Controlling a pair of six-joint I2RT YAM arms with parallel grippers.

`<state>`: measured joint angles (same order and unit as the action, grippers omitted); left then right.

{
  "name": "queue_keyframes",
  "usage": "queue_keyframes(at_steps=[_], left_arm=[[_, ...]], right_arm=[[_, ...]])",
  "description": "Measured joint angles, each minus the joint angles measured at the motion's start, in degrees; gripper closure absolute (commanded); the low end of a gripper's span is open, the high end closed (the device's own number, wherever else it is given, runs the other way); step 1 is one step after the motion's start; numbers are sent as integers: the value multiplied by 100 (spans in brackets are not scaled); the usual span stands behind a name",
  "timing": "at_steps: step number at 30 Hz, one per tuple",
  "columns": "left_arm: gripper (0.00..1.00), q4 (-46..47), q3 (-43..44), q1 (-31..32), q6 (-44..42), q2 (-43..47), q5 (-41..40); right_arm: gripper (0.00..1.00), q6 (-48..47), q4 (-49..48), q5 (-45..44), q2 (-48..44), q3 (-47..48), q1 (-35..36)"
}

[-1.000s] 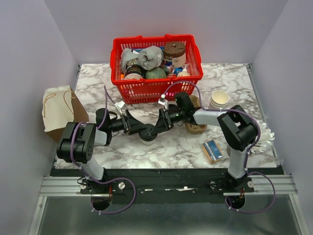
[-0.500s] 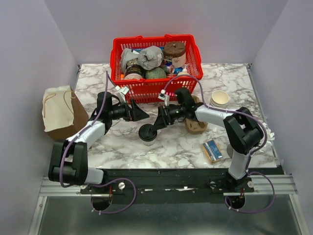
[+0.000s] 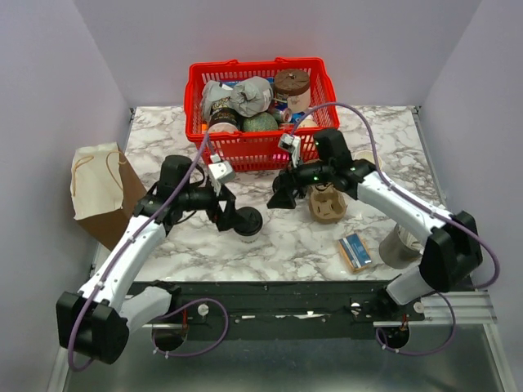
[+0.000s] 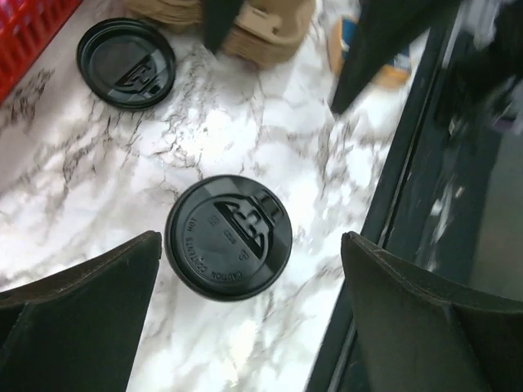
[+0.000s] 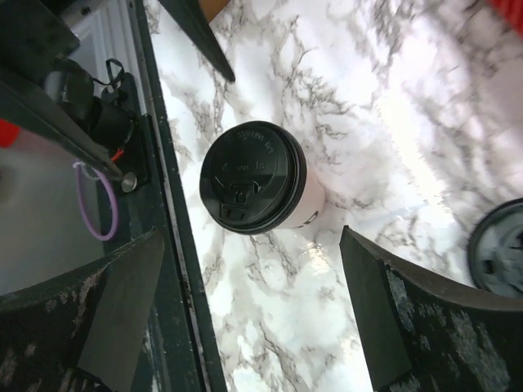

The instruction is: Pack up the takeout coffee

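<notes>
The takeout coffee (image 3: 248, 221) stands upright on the marble table, a white cup with a black dome lid. Looking down from the left wrist, its lid (image 4: 229, 238) lies just ahead of the gap of my left gripper (image 4: 252, 245), which is open and touches nothing. From above, the left gripper (image 3: 231, 214) hangs close to the cup's left side. My right gripper (image 3: 280, 198) hovers up and to the right of the cup. In the right wrist view the cup (image 5: 255, 176) sits beyond that open, empty gripper (image 5: 252, 237).
A red basket (image 3: 261, 147) full of goods stands at the back. A brown paper bag (image 3: 102, 192) is at the left edge. A cardboard cup carrier (image 3: 328, 206) and a blue box (image 3: 356, 250) lie to the right. A loose black lid (image 4: 126, 63) lies near the basket.
Both grippers have opened wide and let go of the cup. The right one drew back and up to the right. The left one swung away, then returned beside the cup.
</notes>
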<state>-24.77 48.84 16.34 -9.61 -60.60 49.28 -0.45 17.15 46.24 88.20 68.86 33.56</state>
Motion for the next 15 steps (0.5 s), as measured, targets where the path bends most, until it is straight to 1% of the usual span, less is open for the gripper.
queue_keyframes(at_steps=[2,5,7,11,15], left_arm=[[1,-330,2,289,-719,162,-120],[1,-684,2,643,-1600,151,-352],[1,-837,-9,796,-2033,96,-494],[1,-872,-120,1034,-2693,35,-826],[1,-662,-273,1292,-2924,-74,-1165]], right_arm=[[1,-264,256,-175,-306,101,0],[1,-595,570,-450,-737,223,-11],[0,-817,769,-647,-992,275,-31],[0,-1093,1008,-901,-1226,350,-63],[0,-1213,1169,-1080,-1300,339,-90]])
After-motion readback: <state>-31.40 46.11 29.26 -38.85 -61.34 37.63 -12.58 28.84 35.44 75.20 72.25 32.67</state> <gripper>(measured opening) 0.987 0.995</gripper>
